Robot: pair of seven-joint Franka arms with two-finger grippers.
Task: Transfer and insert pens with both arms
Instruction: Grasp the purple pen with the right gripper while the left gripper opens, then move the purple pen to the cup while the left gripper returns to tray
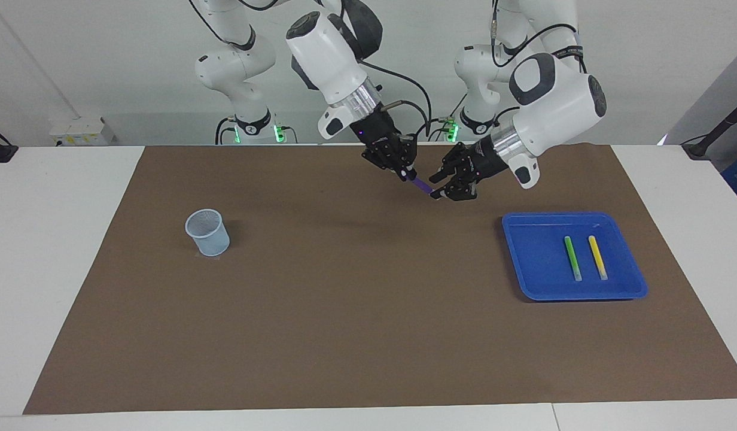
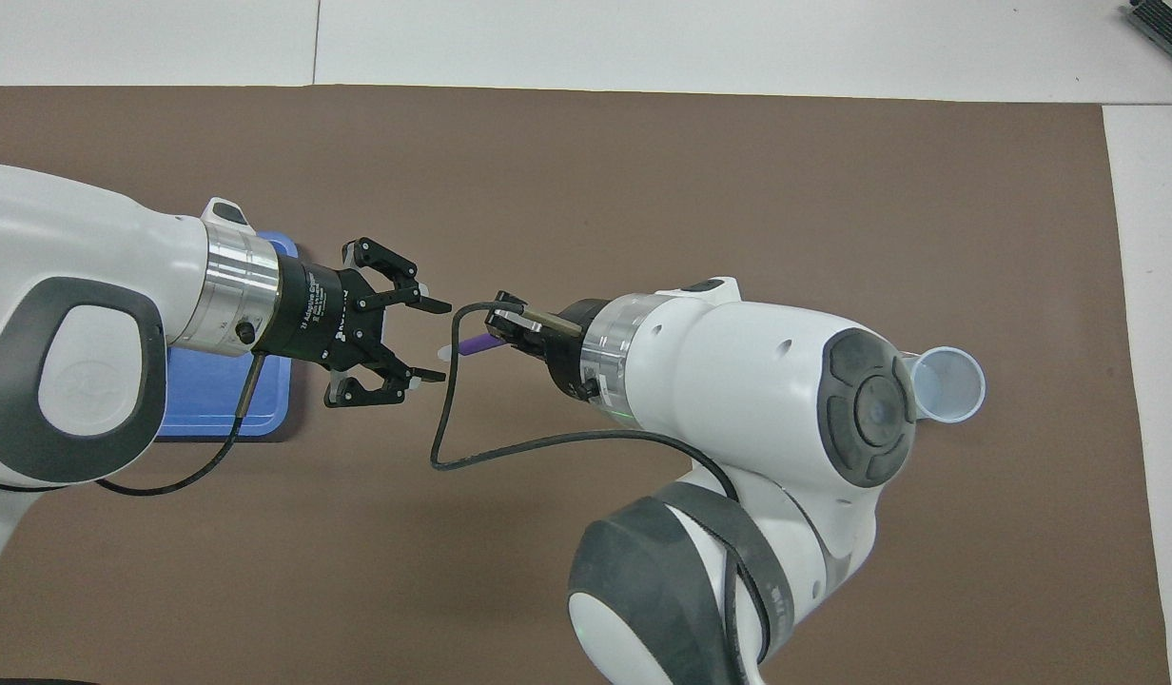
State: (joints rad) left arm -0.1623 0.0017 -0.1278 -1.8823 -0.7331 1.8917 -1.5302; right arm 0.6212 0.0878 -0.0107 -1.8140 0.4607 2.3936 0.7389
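the purple pen (image 1: 420, 184) hangs in mid-air over the brown mat (image 1: 368, 335), clamped at one end in the closed fingers of the right gripper (image 1: 408, 174), its whitish cap end pointing toward the left gripper (image 2: 432, 340). the left gripper's fingers stand spread apart on either side of that cap end, not gripping it. the green pen (image 1: 572, 257) and yellow pen (image 1: 597, 257) lie side by side, apart, in the blue tray (image 1: 533, 275) toward the left arm's end of the table. a pale mesh cup (image 1: 207, 232) stands upright on the mat toward the right arm's end, well apart from the tray.
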